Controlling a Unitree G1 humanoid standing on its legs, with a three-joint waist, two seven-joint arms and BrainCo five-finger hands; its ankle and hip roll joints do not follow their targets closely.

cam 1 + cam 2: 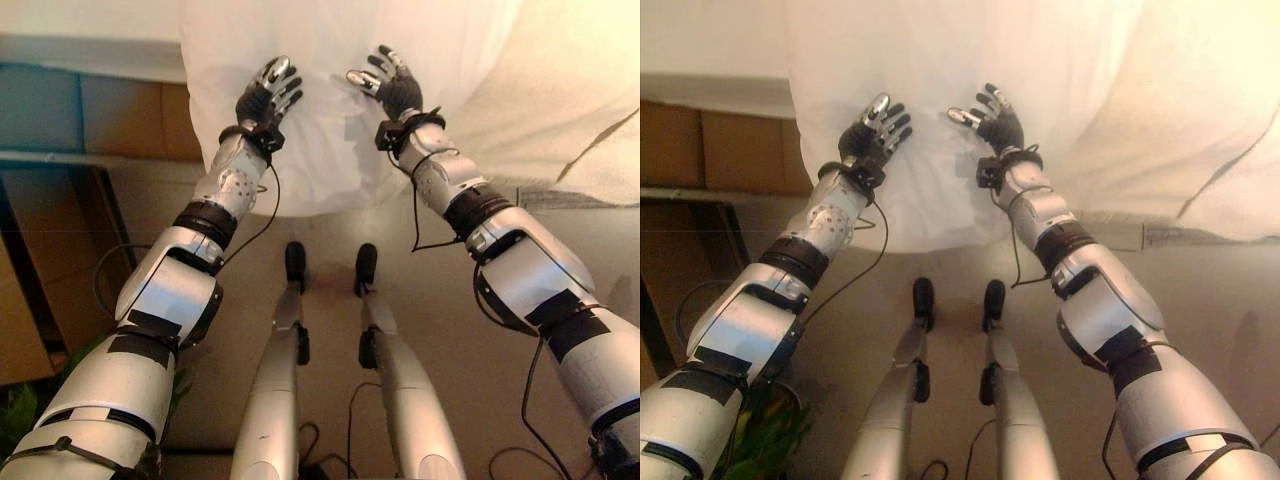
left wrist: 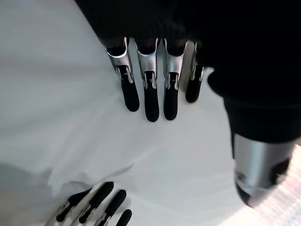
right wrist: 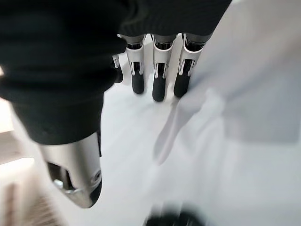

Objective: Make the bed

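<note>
1 white sheet (image 1: 340,110), smooth and softly creased, is draped over the bed's edge ahead, and 2 hands, left hand (image 1: 266,96) and right hand (image 1: 390,85), are held over it with fingers (image 2: 151,96) straight, holding nothing.

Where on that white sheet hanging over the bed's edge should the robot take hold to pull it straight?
Probably at the white sheet's hanging lower edge, coming from the front with fingers under the hem and thumbs on top. That edge drapes free, while higher up the cloth lies flat. The left hand and right hand are open over it.
</note>
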